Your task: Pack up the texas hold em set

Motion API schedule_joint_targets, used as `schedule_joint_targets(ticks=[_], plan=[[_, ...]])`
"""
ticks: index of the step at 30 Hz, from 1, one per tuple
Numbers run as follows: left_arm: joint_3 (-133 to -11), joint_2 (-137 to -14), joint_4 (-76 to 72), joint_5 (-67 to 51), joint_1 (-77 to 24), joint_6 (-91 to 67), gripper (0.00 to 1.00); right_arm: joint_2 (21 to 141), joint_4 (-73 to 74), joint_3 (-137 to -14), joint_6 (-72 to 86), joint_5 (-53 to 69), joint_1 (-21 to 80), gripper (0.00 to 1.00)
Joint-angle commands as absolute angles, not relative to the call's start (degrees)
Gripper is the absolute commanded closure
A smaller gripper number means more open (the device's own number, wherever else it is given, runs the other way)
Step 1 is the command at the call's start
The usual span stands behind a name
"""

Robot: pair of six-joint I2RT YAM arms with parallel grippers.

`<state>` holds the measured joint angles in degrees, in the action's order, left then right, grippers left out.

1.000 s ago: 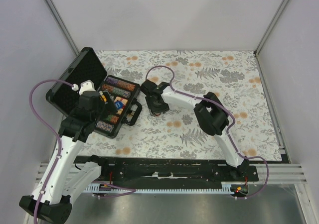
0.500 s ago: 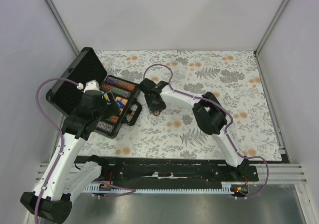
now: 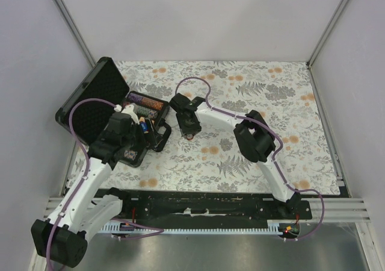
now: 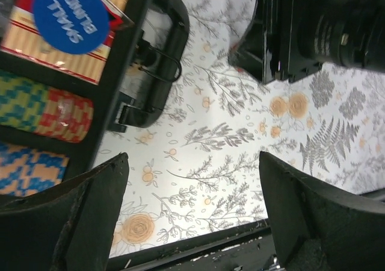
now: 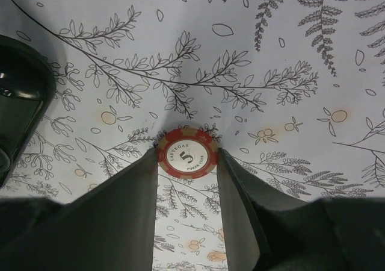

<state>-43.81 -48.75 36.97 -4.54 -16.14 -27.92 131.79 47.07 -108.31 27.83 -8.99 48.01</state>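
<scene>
Chip "LAS VEGAS 5" pinched in R gripper; L gripper spread; btn "SMALL BLIND".

Table under a white floral-print cloth with grey ferns and orange blossoms, plain pale grey wall panels at 9, 12 and 3 o'clock, aluminium corner posts at 11 and 1 o'clock, black mounting plate and bare metal surface at 6 o'clock, even diffuse light.
</scene>
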Motion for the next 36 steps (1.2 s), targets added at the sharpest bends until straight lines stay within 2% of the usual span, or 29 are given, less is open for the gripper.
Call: schedule_joint_targets(ticks=[1, 13, 17, 25, 30, 36], plan=[[-38.9, -49.5, 26.0, -15.1, -16.1, -29.6, 0.07, 127.7, 46.8, -106.7, 30.0, -4.9, 46.3, 0.57], [-31.9, -55.7, 8.0, -14.8, -24.2, -36.2, 0.11, 124.3, 46.7, -104.8, 33.6, 4.1, 42.5, 0.55], [-33.2, -58.5, 8.2, -10.5, -26.2, -37.3, 0.12, 124.5, 47.5, -104.8, 32.1, 2.9, 42.3, 0.52], [-32.4, -58.5, 7.9, -8.4, -26.6, -38.8, 0.13, 128.0, 51.6, -107.1, 28.7, -1.5, 42.4, 0.37], [-31.6, -58.5, 7.9, -8.5, -26.7, -39.4, 0.13, 131.7, 54.0, -110.7, 27.9, -2.7, 42.7, 0.32], [-31.6, -58.5, 8.1, -8.5, -26.8, -39.2, 0.14, 135.8, 56.1, -115.0, 27.5, -3.3, 43.3, 0.31]])
